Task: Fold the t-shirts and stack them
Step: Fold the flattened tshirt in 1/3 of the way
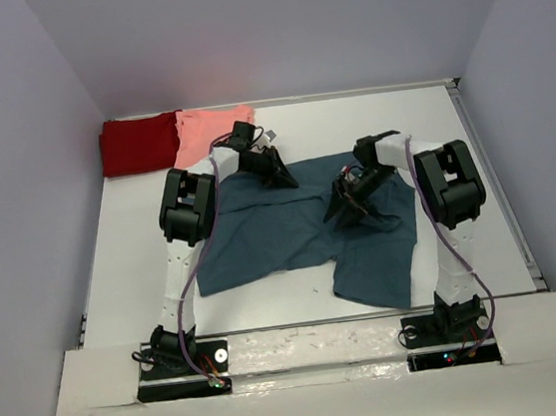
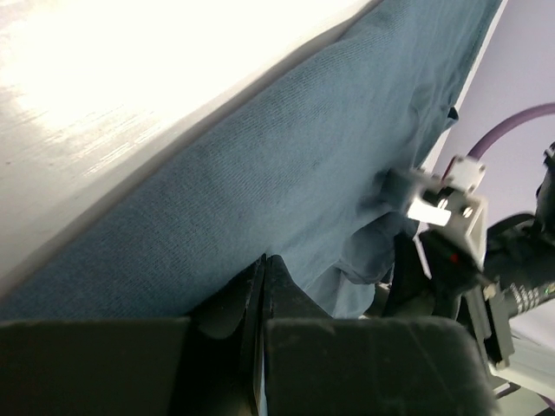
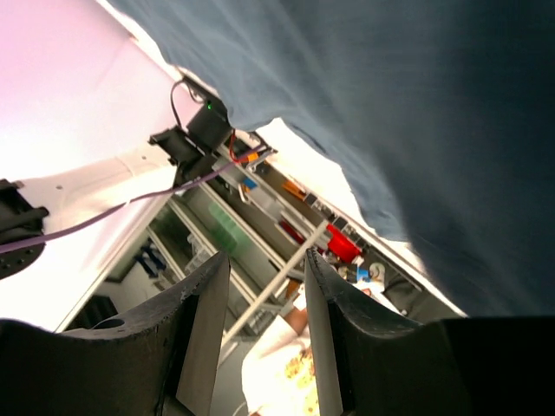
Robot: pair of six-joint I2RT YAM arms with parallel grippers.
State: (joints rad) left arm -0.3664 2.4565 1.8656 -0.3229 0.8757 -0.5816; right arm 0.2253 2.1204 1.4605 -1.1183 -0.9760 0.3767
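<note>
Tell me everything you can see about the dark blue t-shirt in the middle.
The dark teal-blue t-shirt is a soft, matte knit, lying rumpled and partly spread on the table, one part trailing toward the right arm's base. The left gripper is shut on a raised fold at its far edge; the right gripper stands open by it, holding nothing.

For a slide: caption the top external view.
Left end effector, right end effector over spread teal t-shirt; red tee, pink tee behind.

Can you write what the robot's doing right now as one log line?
left gripper: shut on teal t-shirt far edge | right gripper: open, empty, over teal t-shirt | red t-shirt, pink t-shirt: far-left corner
</note>
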